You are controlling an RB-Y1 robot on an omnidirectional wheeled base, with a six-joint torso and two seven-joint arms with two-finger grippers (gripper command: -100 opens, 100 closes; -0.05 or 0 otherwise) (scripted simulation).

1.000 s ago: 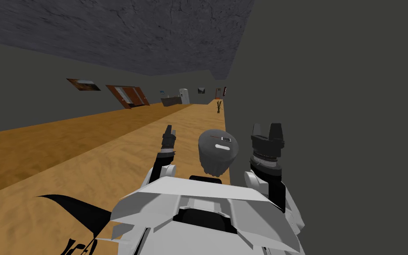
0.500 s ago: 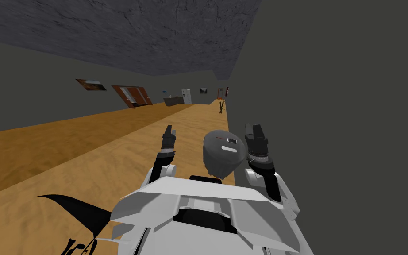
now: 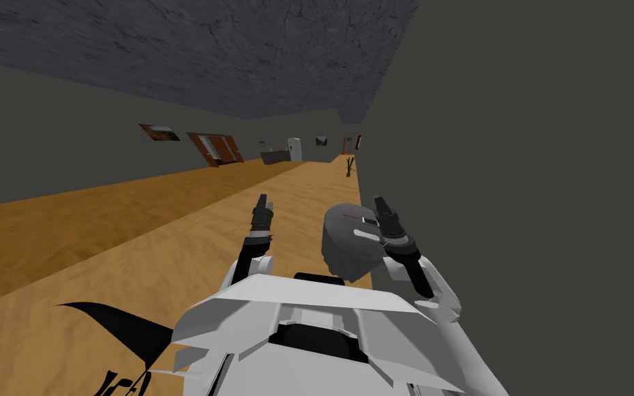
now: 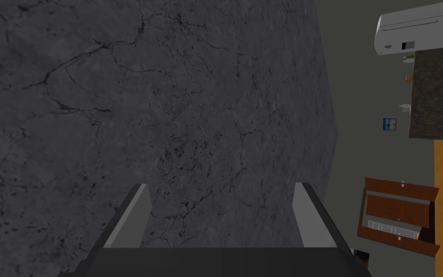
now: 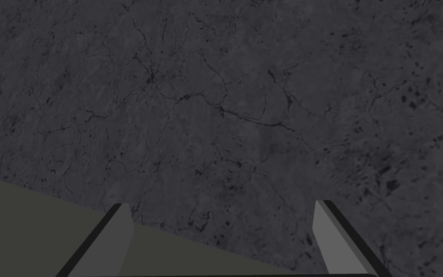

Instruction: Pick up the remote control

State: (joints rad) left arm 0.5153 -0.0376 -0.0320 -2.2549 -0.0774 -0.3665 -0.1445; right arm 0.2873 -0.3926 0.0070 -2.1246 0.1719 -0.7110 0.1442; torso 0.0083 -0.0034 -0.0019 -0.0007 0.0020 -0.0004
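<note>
the approach is judged in hand: the remote, a long white piece, lies on a round grey table, just left of the right gripper, which is spread wide and empty. next, that gripper must be tipped down over the remote. the left gripper is likewise spread and empty.

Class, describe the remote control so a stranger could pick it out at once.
Look at the round dark grey table by the grey wall, beside the right claw. On its top lies the remote control: a white rounded bar, unlike the dark-faced rectangle and thin red line next to it.
</note>
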